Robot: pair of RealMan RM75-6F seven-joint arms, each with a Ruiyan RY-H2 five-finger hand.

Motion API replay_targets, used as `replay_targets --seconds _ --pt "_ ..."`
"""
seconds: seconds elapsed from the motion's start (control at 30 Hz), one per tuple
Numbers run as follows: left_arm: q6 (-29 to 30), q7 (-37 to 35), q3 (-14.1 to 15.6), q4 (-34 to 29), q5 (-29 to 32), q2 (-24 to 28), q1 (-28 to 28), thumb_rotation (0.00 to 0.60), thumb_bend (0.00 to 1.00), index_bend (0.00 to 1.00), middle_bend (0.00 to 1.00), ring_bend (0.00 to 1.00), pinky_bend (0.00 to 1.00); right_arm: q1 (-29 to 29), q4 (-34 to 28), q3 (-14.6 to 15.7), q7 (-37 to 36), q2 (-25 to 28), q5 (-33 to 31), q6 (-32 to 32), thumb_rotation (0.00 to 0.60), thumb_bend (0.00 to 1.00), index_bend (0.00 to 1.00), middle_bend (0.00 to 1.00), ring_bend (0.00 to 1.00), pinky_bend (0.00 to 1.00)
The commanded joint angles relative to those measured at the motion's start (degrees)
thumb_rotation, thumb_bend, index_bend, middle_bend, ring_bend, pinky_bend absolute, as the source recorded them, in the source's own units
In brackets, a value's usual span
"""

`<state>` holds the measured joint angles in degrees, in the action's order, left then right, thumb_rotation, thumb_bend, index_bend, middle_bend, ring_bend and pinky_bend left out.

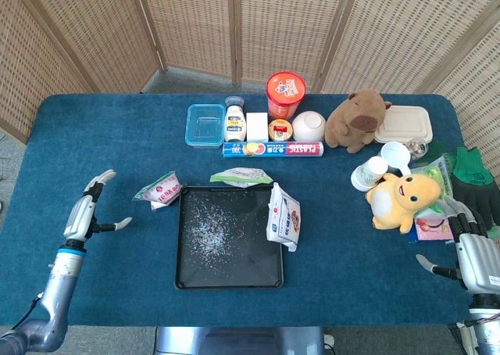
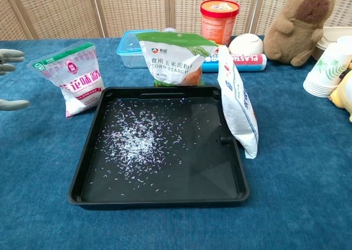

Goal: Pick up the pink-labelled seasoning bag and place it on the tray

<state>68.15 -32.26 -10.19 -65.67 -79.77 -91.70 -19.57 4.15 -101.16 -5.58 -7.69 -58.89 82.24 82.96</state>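
The pink-labelled seasoning bag (image 1: 161,191) (image 2: 73,80) stands on the blue table just left of the black tray (image 1: 187,273) (image 2: 159,197), which is dusted with small grains. My left hand (image 1: 88,213) hovers open a short way left of the bag, fingers spread; only its fingertips (image 2: 11,55) show at the left edge of the chest view. At the table's front right corner my right hand (image 1: 473,259) stays open, far from the bag.
A corn starch bag (image 2: 175,57) leans at the tray's far edge and a white bag (image 2: 237,107) leans on its right rim. Containers, a plastic-wrap box (image 1: 273,148), plush toys (image 1: 355,118) (image 1: 401,199), paper cups (image 1: 369,172) and green gloves (image 1: 474,179) crowd the back and right.
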Motion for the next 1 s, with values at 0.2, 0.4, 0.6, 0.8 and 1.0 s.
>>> replay_targets --seconds 0.2,0.4,0.6,0.8,1.0 --pt "-1.7 0.7 -0.9 3.8 1.1 -4.6 -2.6 0.6 0.0 0.07 0.08 0.07 0.02 0.0 0.1 -0.1 -0.2 0.0 -0.4 -0.1 0.6 0.0 0.0 0.0 0.01 0.0" --pt "-2.8 2.0 -1.5 5.3 1.7 -7.6 -4.7 0.6 0.0 0.07 0.08 0.07 0.02 0.2 0.4 -0.3 -0.6 0.1 -0.7 -0.3 0.6 0.0 0.0 0.0 0.01 0.0" --pt "-4.1 3.6 -2.0 6.1 2.6 -9.6 -6.2 0.6 0.0 0.07 0.08 0.07 0.02 0.2 0.4 -0.3 -0.6 0.0 -0.6 -0.3 0.6 0.0 0.0 0.0 0.01 0.0" --pt "-4.6 6.3 -2.5 7.7 3.7 -12.0 -7.4 0.6 0.05 0.07 0.08 0.07 0.05 0.0 0.4 -0.3 -0.8 0.1 -0.5 0.0 0.6 0.0 0.0 0.0 0.01 0.0" --pt "-4.0 8.0 -2.8 9.0 4.0 -13.6 -8.1 0.6 0.15 0.11 0.08 0.1 0.12 0.1 0.5 -0.3 -0.9 0.1 -0.5 -0.2 0.6 0.0 0.0 0.0 0.01 0.0"
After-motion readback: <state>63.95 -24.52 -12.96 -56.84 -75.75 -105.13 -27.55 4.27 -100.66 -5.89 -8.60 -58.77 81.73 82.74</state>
